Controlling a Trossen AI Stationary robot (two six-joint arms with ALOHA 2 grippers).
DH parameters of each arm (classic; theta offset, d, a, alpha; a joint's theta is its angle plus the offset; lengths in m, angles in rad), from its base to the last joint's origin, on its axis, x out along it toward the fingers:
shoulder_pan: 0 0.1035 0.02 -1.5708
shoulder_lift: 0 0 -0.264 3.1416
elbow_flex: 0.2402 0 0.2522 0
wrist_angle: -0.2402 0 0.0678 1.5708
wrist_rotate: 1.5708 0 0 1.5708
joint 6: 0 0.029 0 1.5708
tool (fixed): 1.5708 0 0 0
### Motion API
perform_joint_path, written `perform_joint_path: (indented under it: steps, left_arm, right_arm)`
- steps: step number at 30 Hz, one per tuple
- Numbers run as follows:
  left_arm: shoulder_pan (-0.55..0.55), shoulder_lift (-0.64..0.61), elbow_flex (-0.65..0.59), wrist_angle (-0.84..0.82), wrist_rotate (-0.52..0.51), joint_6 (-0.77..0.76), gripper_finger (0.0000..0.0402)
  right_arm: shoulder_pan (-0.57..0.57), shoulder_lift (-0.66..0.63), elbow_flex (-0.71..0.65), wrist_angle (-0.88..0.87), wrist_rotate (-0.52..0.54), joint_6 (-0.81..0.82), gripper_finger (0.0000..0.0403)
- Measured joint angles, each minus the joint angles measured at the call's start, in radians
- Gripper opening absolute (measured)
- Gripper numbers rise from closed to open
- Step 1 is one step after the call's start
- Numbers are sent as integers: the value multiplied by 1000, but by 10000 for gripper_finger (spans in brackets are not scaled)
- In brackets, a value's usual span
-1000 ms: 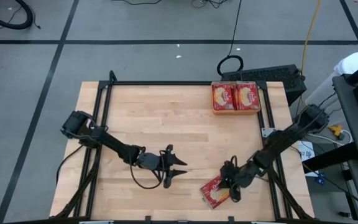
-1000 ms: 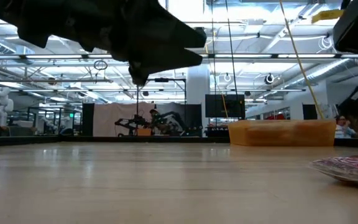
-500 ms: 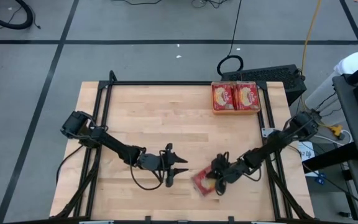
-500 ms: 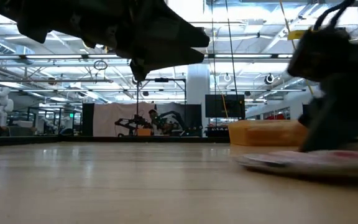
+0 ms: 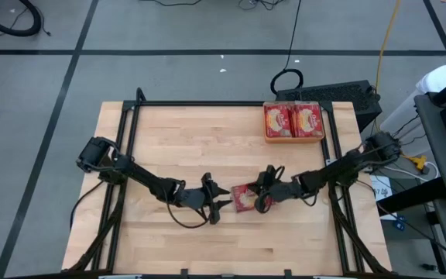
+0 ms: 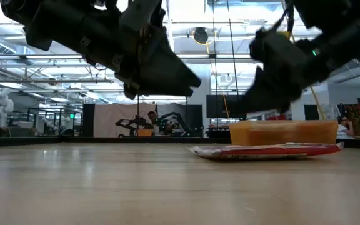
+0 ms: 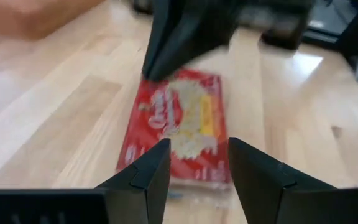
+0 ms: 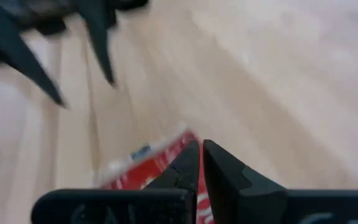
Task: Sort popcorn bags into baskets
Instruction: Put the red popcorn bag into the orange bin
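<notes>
One red popcorn bag (image 5: 242, 198) lies flat on the wooden table near its middle, picture face up (image 7: 179, 124). My left gripper (image 5: 221, 203) stands open just left of the bag and above it, its fingers (image 7: 154, 168) pointing at the bag's left end without touching it. My right gripper (image 5: 259, 200) is shut (image 8: 201, 144) over the bag's right end. The orange basket (image 5: 293, 140) stands at the far right with two bags (image 5: 277, 120) side by side in it. My right gripper slants down from the table's right, its shut fingertips (image 7: 157, 65) over the bag's right end (image 8: 166, 155). The low view shows a gap between the gripper (image 6: 249, 109) and the flat bag (image 6: 264, 150), so I cannot tell whether they touch.
Black frame rails (image 5: 128, 155) run along the table's left, far and right edges. A loose cable (image 5: 178, 225) hangs under my left arm. In the low view the basket (image 6: 283, 133) stands behind the bag. Bare wood lies to the left and near side.
My right gripper has swept from the near right corner toward the table's middle, staying shut, and the bag has slid along the table with it and turned about. My left gripper has tipped a little toward the bag and stayed open.
</notes>
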Motion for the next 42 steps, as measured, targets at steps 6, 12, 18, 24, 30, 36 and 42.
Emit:
perform_joint_path:
  steps: [6, 12, 18, 24, 30, 36, 42]
  left_arm:
    - [-30, 1, 0, -109, 7, -29, 171]
    - [-105, 95, 13, -23, -63, 76, 249]
    - [-134, 243, 118, 20, -105, 279, 303]
    - [-67, 291, 235, -149, -67, 311, 277]
    - [-3, 287, 248, -231, 63, 310, 206]
    - [5, 283, 246, -236, 25, 501, 69]
    - [14, 257, 252, -239, -121, 722, 11]
  right_arm:
    - [4, -180, 0, -150, -6, -140, 18]
    - [44, -304, -17, -309, -57, -192, 18]
    - [64, -351, -84, -306, -56, -159, 18]
    - [68, -368, -116, -300, -84, -104, 18]
    - [88, -368, -118, -302, -83, -107, 18]
    - [88, -371, -117, -303, -25, -42, 19]
    - [36, -386, -116, -354, -60, 103, 40]
